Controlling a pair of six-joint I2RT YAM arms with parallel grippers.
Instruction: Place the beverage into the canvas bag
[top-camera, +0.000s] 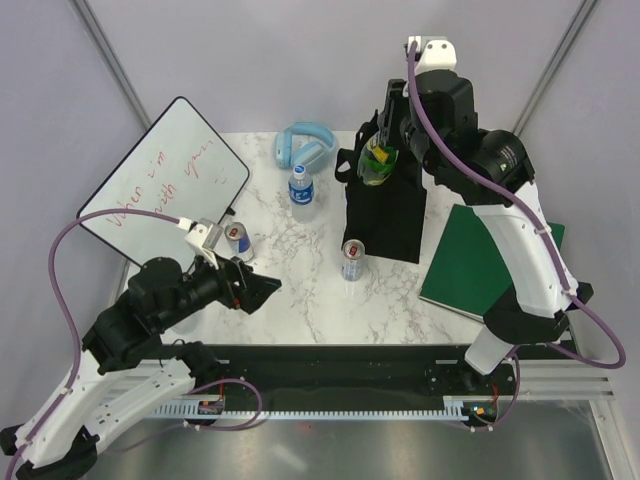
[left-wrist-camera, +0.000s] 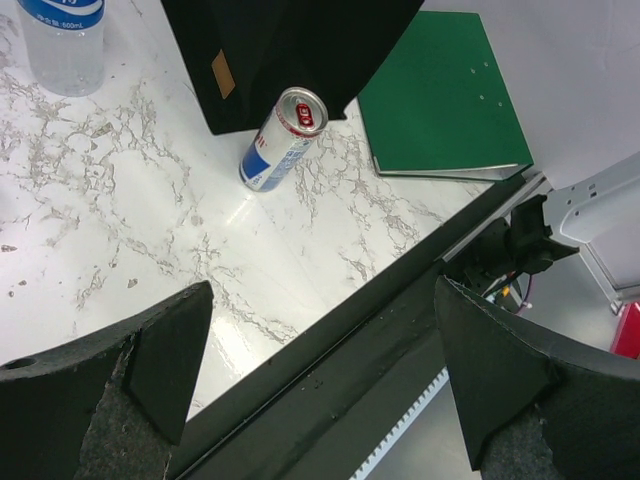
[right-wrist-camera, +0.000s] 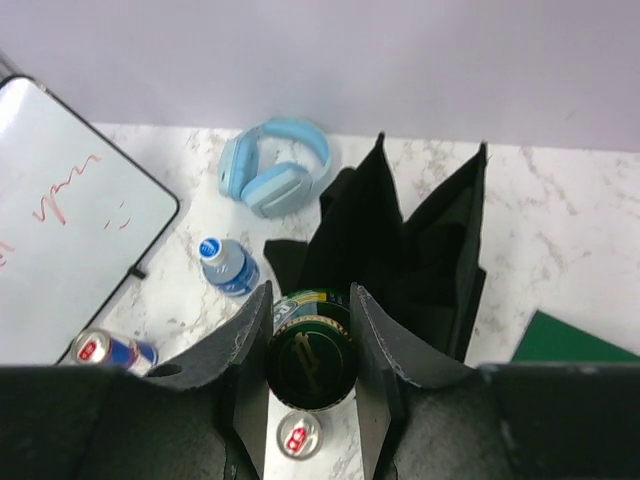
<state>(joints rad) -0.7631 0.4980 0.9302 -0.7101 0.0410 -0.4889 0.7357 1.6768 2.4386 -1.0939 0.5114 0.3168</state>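
Note that the right pincer (right-wrist-camera: 310, 325), clamped on the beverage (right-wrist-camera: 310, 365) at the top edge of the canvas bag (right-wrist-camera: 425, 250), hides from you all but its dark cap and green label, while the left pincer (left-wrist-camera: 320, 310) hangs apart over the worktop (left-wrist-camera: 120, 220) near a can (top-camera: 238, 240).

Surface (top-camera: 300, 300): white marble, grey veins.
Bag (top-camera: 385, 215): black all over, handles incl.; small tan patch on one face.
Beverage (top-camera: 379, 162): green body w/ yellow on label; top dk green, gold mark.
Book (top-camera: 480, 265): plain green.
Headphones (top-camera: 303, 147): lt blue.
Bottle (top-camera: 301, 187): clear, blue cap, blue/white label.
Can by bag (top-camera: 353, 258), can by board (top-camera: 238, 240): blue/silver, red mark on silver lid.
Board (top-camera: 165, 180): white, black rim, red handwriting.
L arm (top-camera: 120, 335), R arm (top-camera: 525, 235): black + white shells.
Cables (top-camera: 65, 290): purple.
Walls (top-camera: 300, 60): pale lilac.
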